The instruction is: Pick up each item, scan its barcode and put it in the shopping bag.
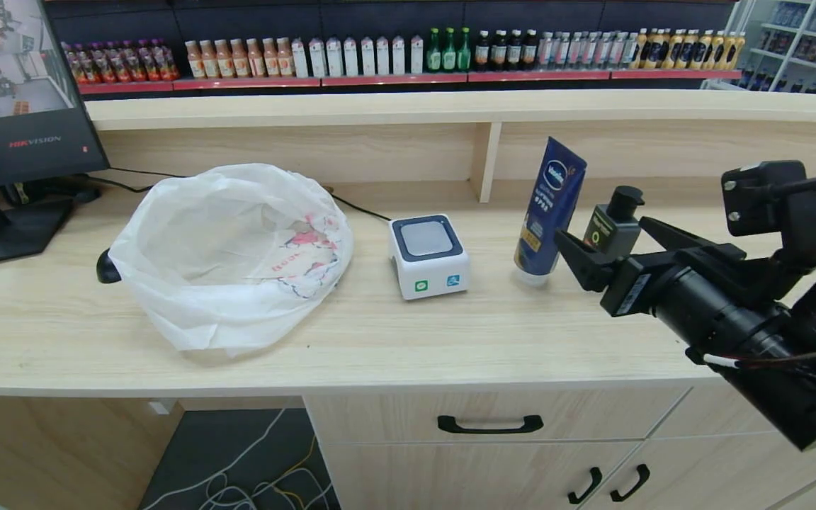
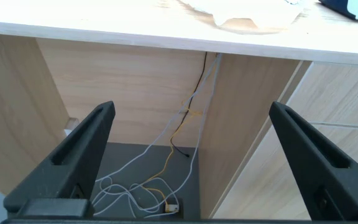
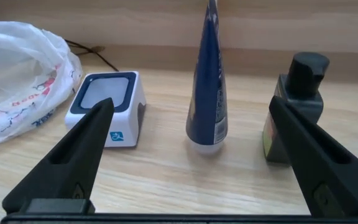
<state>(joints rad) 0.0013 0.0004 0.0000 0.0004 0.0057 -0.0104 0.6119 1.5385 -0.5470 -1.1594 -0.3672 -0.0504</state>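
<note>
A crumpled white shopping bag (image 1: 231, 248) lies open on the left of the wooden counter (image 1: 394, 340). To its right sits a small white barcode scanner (image 1: 428, 256) with a grey top window. Further right, a dark blue tube (image 1: 548, 209) stands on its cap, beside a dark bottle (image 1: 613, 223) with a black pump top. My right gripper (image 1: 606, 237) hovers open just in front of the bottle and tube, holding nothing. In the right wrist view the open gripper (image 3: 191, 109) faces the tube (image 3: 209, 81), with the bottle (image 3: 297, 106), scanner (image 3: 107, 109) and bag (image 3: 17, 74) alongside. My left gripper (image 2: 191, 118) hangs open below the counter edge.
A monitor on a black stand (image 1: 18, 106) fills the counter's back left, and a black rounded object (image 1: 105, 268) sits beside the bag. A raised shelf with a divider (image 1: 486, 159) runs along the back. Drawers (image 1: 489, 423) are below, with loose cables (image 2: 160, 180) under the counter.
</note>
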